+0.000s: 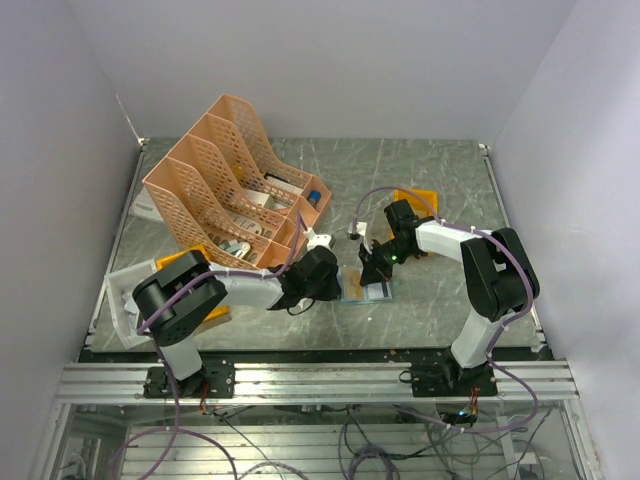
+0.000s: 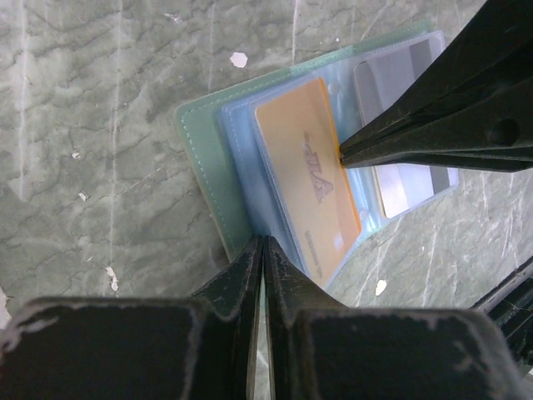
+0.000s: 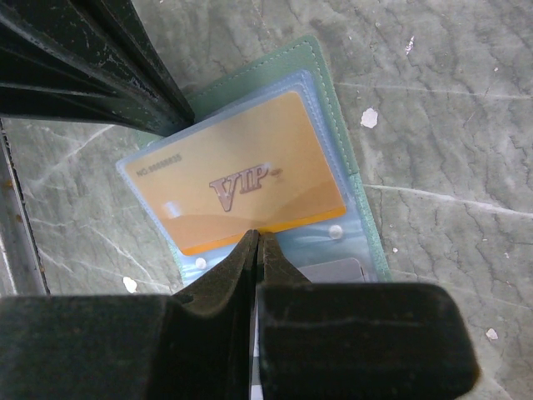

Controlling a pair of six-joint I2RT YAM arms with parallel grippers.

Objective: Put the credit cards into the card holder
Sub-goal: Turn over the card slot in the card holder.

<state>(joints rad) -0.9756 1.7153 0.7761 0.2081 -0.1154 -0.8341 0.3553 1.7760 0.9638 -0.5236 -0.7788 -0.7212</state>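
The left arm point(image 1: 250, 288) and right arm point(image 1: 440, 238) are white with round black joints, with purple cables point(image 1: 372, 193) behind the scratched black left claw point(image 2: 263, 243) and right claw point(image 3: 254, 237).

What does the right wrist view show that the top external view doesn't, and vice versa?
Right wrist only: the VIP lettering on the orange card, which sits in a clear sleeve. Top external only: the peach file rack and an orange bin. Shared: the open card holder on the table, with the left tool and right tool closed at it.

Left claw point(image 2: 262, 246) and right claw point(image 3: 254, 242) hem the card holder point(image 2: 200, 150); file rack point(image 1: 230, 190) blocks far-left, table point(image 1: 440, 190) open beyond.
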